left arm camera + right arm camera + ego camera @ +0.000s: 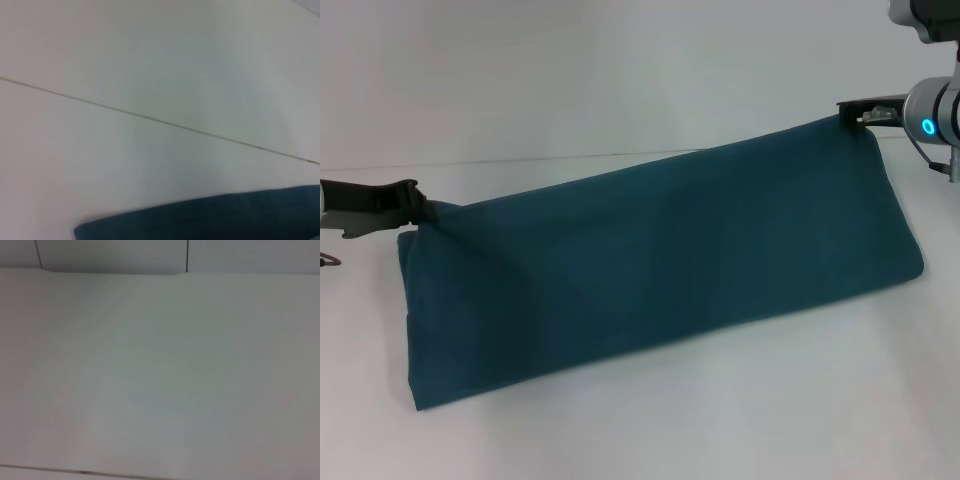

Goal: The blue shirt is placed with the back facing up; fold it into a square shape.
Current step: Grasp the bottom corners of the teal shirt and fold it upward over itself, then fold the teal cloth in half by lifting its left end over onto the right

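Shirt: I am seeing the blue shirt (660, 265) lying on the white table (720, 420) as a long doubled band, its upper edge lifted and stretched between my two grippers.
Left gripper: my left gripper (415, 205) is pinching the shirt's upper corner at its left end, jaws closed narrow on the cloth.
Right gripper: my right gripper (855, 115) is gripping the upper corner at the shirt's right end, jaws clamped on the fabric, higher than the left.
Progress: I am judging the lengthwise fold to be done or under way, since the cloth looks doubled; the band is far from square, so at least one crosswise fold is left.
Writing: I am reading no letters or labels; only plain fabric is showing.
Table seam: a thin line (150, 119) is running beyond the shirt's edge.
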Robot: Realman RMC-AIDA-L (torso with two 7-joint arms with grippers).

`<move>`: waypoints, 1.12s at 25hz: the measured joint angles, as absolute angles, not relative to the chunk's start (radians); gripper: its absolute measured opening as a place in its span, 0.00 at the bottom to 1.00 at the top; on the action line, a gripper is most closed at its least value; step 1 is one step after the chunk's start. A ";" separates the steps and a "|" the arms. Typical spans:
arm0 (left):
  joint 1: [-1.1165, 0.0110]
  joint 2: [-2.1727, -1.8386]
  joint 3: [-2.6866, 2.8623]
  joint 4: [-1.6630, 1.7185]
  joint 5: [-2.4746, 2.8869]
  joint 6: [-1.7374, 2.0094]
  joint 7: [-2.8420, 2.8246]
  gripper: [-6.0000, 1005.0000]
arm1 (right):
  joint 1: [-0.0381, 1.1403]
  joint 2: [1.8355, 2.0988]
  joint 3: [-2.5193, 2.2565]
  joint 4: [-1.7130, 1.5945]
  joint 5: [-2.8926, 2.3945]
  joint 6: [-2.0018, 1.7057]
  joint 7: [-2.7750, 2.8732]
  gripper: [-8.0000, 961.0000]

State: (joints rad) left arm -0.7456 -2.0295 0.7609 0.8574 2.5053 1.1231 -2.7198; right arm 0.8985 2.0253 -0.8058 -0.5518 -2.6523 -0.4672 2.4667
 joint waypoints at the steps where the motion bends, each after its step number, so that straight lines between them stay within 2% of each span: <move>1: -0.745 -2.031 0.761 0.857 2.506 1.121 -2.720 0.07 | 0.899 2.024 -0.805 -0.549 -2.652 -0.466 2.467 0.03; 9: -0.746 -2.040 0.760 0.860 2.504 1.096 -2.715 0.09 | 0.902 2.022 -0.807 -0.543 -2.653 -0.459 2.467 0.03; 18: -0.752 -2.035 0.755 0.840 2.498 1.077 -2.712 0.12 | 0.904 2.018 -0.813 -0.528 -2.658 -0.435 2.460 0.05; 23: -0.741 -2.051 0.721 0.852 2.484 1.062 -2.716 0.13 | 0.915 2.006 -0.805 -0.529 -2.675 -0.435 2.467 0.15; 28: -0.710 -2.069 0.684 0.899 2.452 1.054 -2.711 0.14 | 0.904 1.977 -0.791 -0.541 -2.670 -0.484 2.516 0.24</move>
State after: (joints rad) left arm -0.7098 -2.0689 0.6840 0.8989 2.4525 1.0540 -2.7115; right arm 0.9037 1.9768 -0.7908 -0.5413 -2.6702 -0.4841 2.5162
